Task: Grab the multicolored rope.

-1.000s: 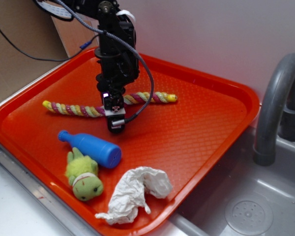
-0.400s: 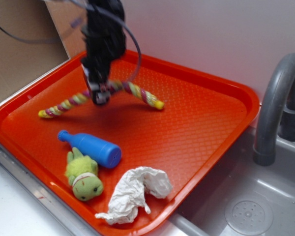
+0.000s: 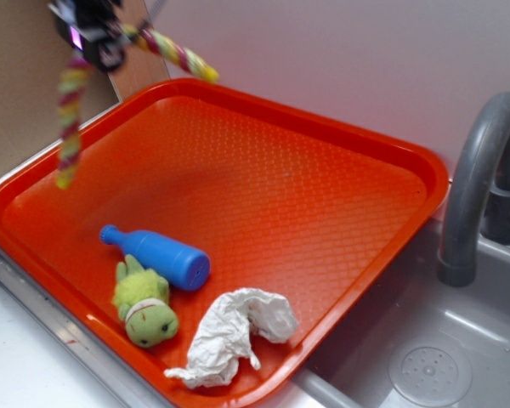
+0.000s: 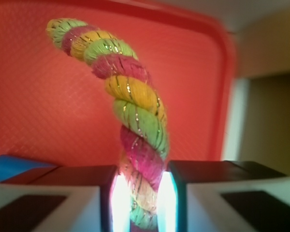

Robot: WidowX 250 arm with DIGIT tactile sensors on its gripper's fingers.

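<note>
The multicolored rope [image 3: 68, 110], twisted of yellow, pink and green strands, hangs in the air above the far left corner of the orange tray [image 3: 323, 204]. One end droops down at the left and the other end sticks out to the right. My gripper [image 3: 98, 38] is at the top left of the exterior view, blurred, and shut on the rope's middle. In the wrist view the rope [image 4: 130, 116] is pinched between my two fingers [image 4: 141, 193] and curves up and away over the tray [image 4: 48, 96].
On the tray's near left lie a blue bottle [image 3: 157, 253], a green plush toy [image 3: 144, 308] and crumpled white paper [image 3: 234, 333]. A grey sink [image 3: 425, 357] with a faucet [image 3: 480, 178] is at the right. A wall stands behind the tray.
My gripper has risen and moved left toward the back with the rope in it. The rope has left the tray floor and now hangs free.
</note>
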